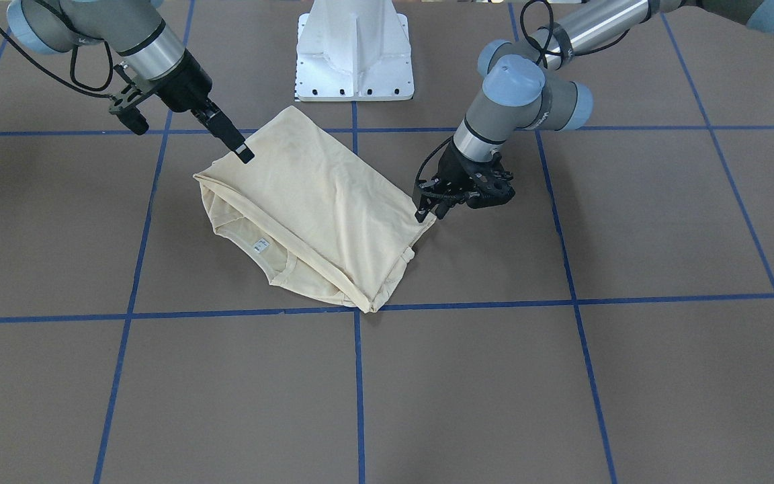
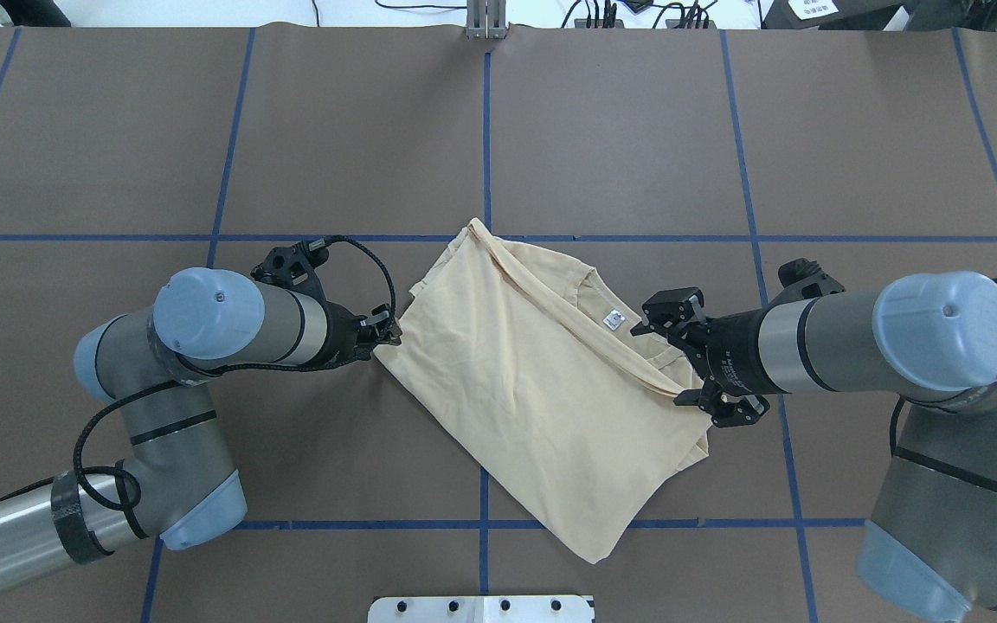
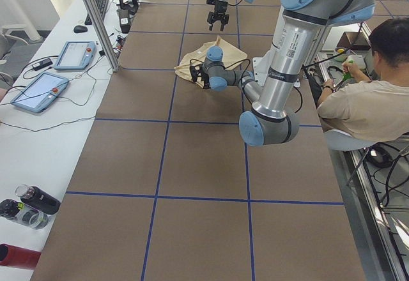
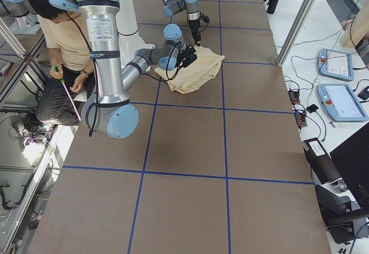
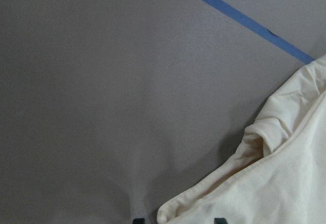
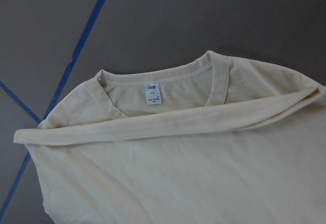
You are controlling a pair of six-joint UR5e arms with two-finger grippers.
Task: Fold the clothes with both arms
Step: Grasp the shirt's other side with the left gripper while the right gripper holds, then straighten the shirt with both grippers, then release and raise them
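On the brown matte surface (image 1: 58, 222), seen from across, the shirt (image 1: 320, 202) lies doubled over as a slanted, limp rectangle. Its neck opening and white label (image 1: 259, 246) peep out at its seven o'clock side. My right fingers (image 1: 238, 146) hover above its ten o'clock corner. Side-on they read as one dark bar, so I cannot tell whether they are pinched or parted. My left fingers (image 1: 420, 214) meet its three o'clock corner.

From overhead the cloth sits at the middle of the surface, my left fingers at its nine o'clock corner and my right at its four o'clock edge, just beside the neck. Soft creases run across the top layer.

The two side views show only a pale heap between my arms, too small to read.

Through my left wrist, two dark tips stand parted at six o'clock with the rolled corner of the hem between them: released, not yet pinching. Through my right wrist I see the ribbed collar, its stitched seam and the folded edge running from nine to three o'clock. No fingers show there.

I judge this thin jersey feather-light, floppy and stretchy. It will likely sag, slide over itself and cling little to the surface. The best hold, I think, is at the hem corners, pinching both layers together, since a single layer would peel away and undo the fold.
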